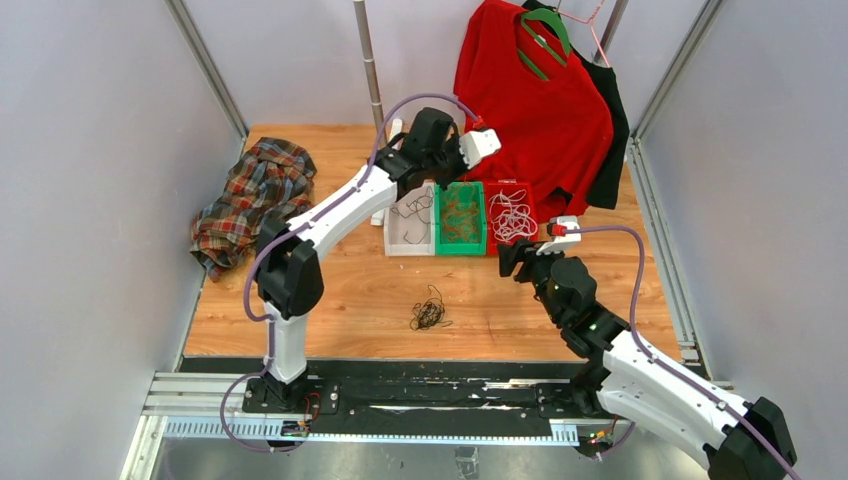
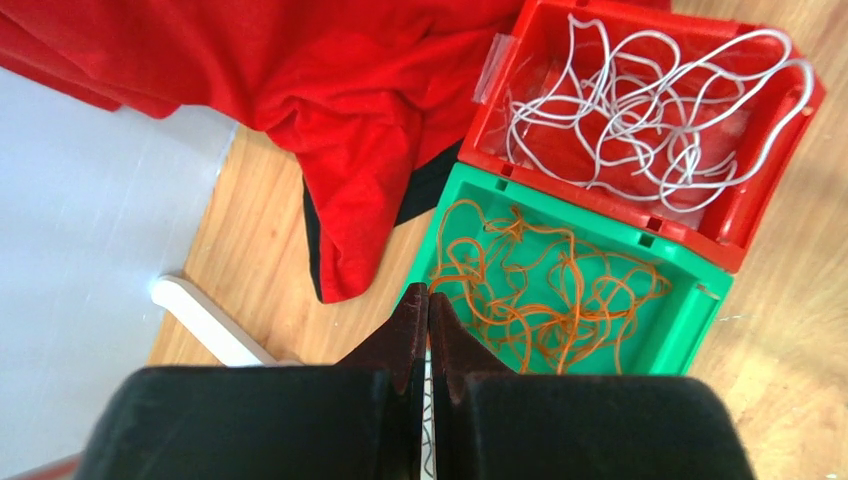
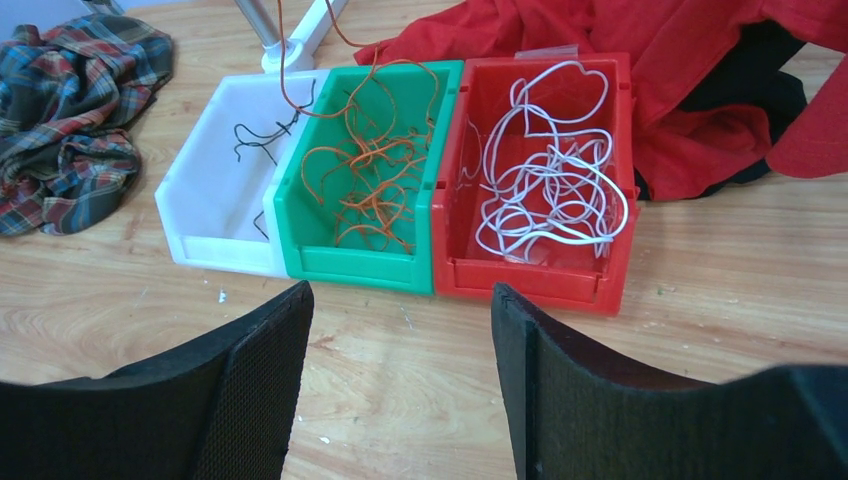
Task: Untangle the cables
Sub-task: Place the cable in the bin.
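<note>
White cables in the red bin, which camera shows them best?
The left wrist view: it looks down into the red bin, so the white cables show large, loop by loop. The right wrist view shows them smaller, from a slant. The top external view shows only a small pale tangle.

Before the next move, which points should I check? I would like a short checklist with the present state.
1. Right gripper open: ok.
2. Left gripper shut: ok.
3. Orange strand running up from green bin is held by left gripper: cannot tell.
4. Black tangle on the table lies apart from both grippers: ok.
5. White cables all inside red bin: ok.
</note>
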You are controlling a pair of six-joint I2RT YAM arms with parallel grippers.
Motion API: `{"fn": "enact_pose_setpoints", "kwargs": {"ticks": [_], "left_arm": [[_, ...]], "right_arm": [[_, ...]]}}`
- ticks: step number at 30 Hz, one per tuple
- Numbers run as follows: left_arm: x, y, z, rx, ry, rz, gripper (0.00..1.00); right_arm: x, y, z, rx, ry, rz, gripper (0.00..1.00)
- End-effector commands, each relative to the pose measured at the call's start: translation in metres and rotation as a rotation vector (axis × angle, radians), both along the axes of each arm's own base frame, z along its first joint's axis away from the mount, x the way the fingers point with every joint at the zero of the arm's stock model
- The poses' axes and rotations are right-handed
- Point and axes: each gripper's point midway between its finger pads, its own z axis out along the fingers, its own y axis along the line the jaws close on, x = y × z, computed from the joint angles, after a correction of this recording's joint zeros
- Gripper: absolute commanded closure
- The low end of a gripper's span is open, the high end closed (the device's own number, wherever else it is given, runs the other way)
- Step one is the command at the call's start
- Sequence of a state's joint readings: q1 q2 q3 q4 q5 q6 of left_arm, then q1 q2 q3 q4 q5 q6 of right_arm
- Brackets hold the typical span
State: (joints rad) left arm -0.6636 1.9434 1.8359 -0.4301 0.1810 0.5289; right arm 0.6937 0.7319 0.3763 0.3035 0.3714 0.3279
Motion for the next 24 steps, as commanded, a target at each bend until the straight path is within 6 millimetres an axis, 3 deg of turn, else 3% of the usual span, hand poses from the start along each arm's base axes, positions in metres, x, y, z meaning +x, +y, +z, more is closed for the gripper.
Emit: {"fn": "enact_pose_setpoints", "kwargs": {"ticks": [1, 11, 17, 24], "left_arm": [[0.012, -0.007, -0.021, 0.034, -0.029, -0.004, 1.00], [0.033, -0.018, -0.082, 0.064, 0.047, 0.049, 1.00], [0.030, -0.024, -0.111, 0.077, 0.109, 0.053, 1.00], [0.022, -0.028, -0.125, 0.092, 0.139, 0.047, 1.00]], "right_arm": [[0.004, -0.012, 0.000, -0.025, 0.005, -0.047, 0.35], [0.008, -0.017, 0.002, -0.036, 0.008, -0.062, 0.35], [0.008, -0.018, 0.007, -0.030, 0.007, -0.064, 0.35], [0.010, -0.017, 0.009, -0.040, 0.009, -0.065, 0.35]]}}
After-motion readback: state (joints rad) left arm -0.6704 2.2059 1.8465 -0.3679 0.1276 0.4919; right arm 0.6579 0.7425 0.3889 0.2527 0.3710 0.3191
